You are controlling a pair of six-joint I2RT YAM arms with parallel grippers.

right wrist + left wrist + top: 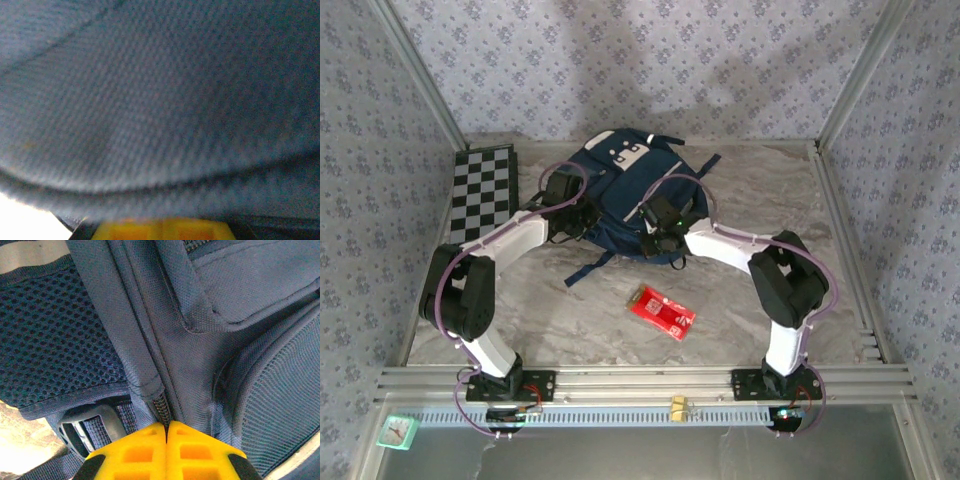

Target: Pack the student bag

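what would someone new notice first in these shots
The navy student bag lies at the back of the table, with the shut left gripper right at a zipper and the right gripper close against its fabric. Next come the red packet in front of the bag and the chessboard at the left.

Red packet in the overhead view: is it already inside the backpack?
No, the red packet lies on the table, in front of the student bag.
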